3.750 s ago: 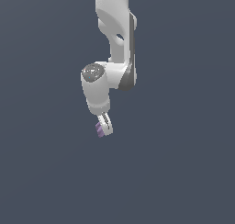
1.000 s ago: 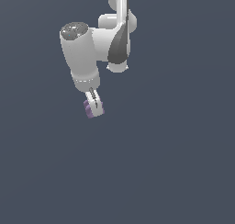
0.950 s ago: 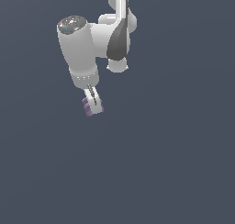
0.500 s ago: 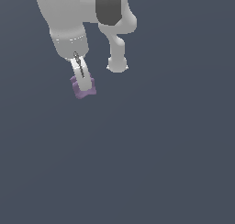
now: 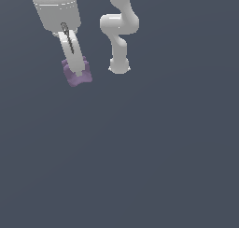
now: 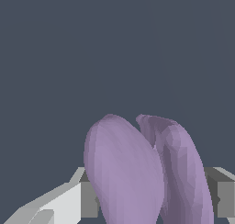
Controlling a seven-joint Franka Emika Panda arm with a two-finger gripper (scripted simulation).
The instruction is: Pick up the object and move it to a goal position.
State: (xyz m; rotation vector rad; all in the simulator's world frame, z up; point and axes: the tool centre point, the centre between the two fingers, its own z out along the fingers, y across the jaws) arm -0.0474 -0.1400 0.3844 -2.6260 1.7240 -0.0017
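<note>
1. My gripper (image 5: 78, 74) is clamped on the pale-purple lump (image 5: 70, 76), which is off the ground between my fingers (image 6: 69, 202).
2. I should keep squeezing firmly and travel smoothly towards the goal.

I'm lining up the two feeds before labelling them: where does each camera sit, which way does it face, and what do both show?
Exterior view: off the arm, at an unrecorded spot, facing the white arm's joints and the white gripper closed on the small pale-purple ridged lump against plain dark grey.
Wrist view: on the wrist, looking out along the gripper; the lump fills the foreground between white-grey fingers.
Shared: the lump and the gripper fingers holding it.
</note>
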